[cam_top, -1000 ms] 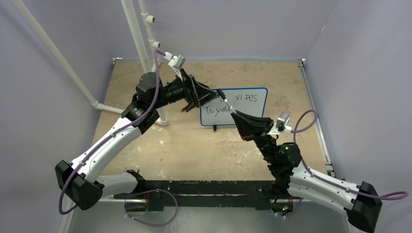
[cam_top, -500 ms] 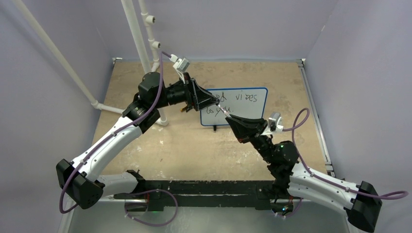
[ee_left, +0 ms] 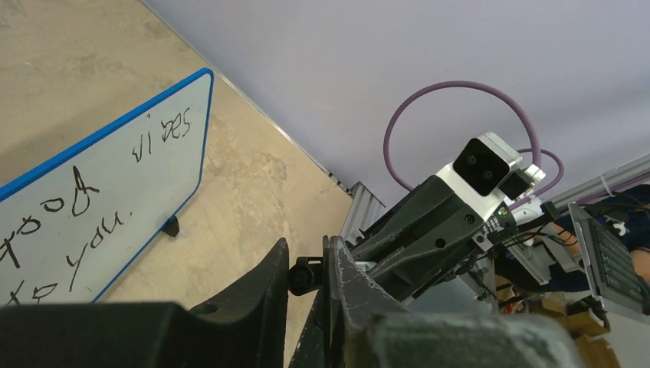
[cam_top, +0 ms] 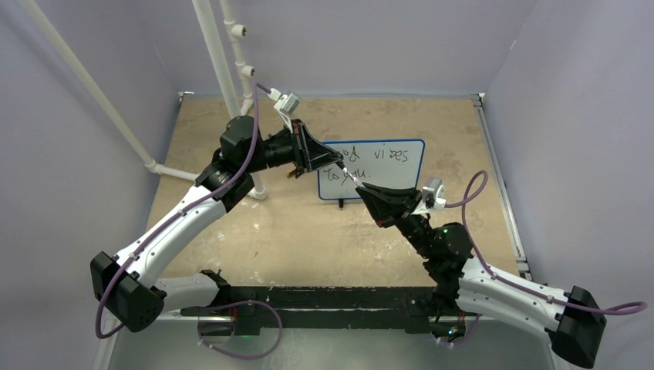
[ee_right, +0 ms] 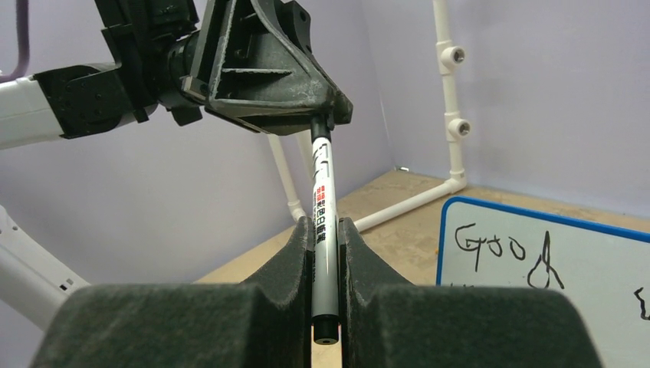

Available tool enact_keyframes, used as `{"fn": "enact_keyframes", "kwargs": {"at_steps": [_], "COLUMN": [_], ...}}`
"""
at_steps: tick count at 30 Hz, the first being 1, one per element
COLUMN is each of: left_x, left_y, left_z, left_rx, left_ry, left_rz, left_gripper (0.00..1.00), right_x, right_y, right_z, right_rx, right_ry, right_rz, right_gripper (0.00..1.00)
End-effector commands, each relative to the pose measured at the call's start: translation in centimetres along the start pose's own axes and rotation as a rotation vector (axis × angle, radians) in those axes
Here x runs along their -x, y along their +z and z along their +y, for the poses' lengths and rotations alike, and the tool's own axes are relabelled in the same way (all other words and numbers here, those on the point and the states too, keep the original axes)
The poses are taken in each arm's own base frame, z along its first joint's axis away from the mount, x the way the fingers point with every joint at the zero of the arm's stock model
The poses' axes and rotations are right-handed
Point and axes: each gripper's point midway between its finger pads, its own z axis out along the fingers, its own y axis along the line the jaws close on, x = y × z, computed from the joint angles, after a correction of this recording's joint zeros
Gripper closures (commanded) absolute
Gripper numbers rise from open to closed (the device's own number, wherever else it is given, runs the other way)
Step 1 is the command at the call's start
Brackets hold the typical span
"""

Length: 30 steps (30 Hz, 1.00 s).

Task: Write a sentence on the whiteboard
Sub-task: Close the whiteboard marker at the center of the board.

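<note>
The whiteboard (cam_top: 401, 176), white with a blue rim, stands tilted at the middle of the table. The sentence (cam_top: 385, 156) is in black, "Good vibes" over "to you." A white marker (ee_right: 323, 222) with a black cap runs up between both grippers in front of the board's left part. My right gripper (ee_right: 325, 228) is shut on the marker's barrel, its black tail end showing below the fingers. My left gripper (ee_left: 305, 257) is shut on the black cap (ee_left: 304, 276) at the marker's other end. From above, the left gripper (cam_top: 339, 163) and right gripper (cam_top: 361, 189) meet tip to tip.
A white pipe frame (cam_top: 224, 62) rises at the back left, with a pipe lying along the table (cam_top: 166, 168). Purple walls close in three sides. A metal rail (cam_top: 493, 154) edges the table on the right. The board's black foot (cam_top: 342, 203) sticks out in front.
My left gripper's jaws have closed onto the marker's cap end. My right gripper, holding the marker, has shifted a little to the left and nearer.
</note>
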Motion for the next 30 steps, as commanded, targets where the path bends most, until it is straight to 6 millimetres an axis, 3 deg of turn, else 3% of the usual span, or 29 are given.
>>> {"fn": "enact_keyframes", "kwargs": {"at_steps": [1, 3, 13, 21, 30], "left_x": [-1.2, -1.8, -5.9, -9.9, -12.9], "left_y": [-0.2, -0.2, -1.0, -1.4, -1.7], "left_z": [-0.3, -0.3, 0.6, 0.8, 0.1], "left_rx": [-0.043, -0.054, -0.073, -0.093, -0.128], "left_ry": [-0.017, -0.024, -0.096, -0.122, -0.133], "left_rz": [0.029, 0.048, 0.166, 0.265, 0.341], "left_gripper": [0.92, 1.0, 1.0, 1.0, 1.0], "right_x": [2.1, 2.1, 3.8, 4.3, 4.8], "right_y": [0.9, 1.0, 1.1, 1.9, 2.0], "right_z": [0.8, 0.8, -0.4, 0.0, 0.3], "right_rx": [0.029, 0.029, -0.032, -0.013, -0.002], "right_ry": [-0.016, -0.02, -0.057, -0.057, -0.05], "right_rz": [-0.058, -0.06, -0.149, -0.179, -0.198], "right_gripper": [1.0, 1.0, 1.0, 1.0, 1.0]}}
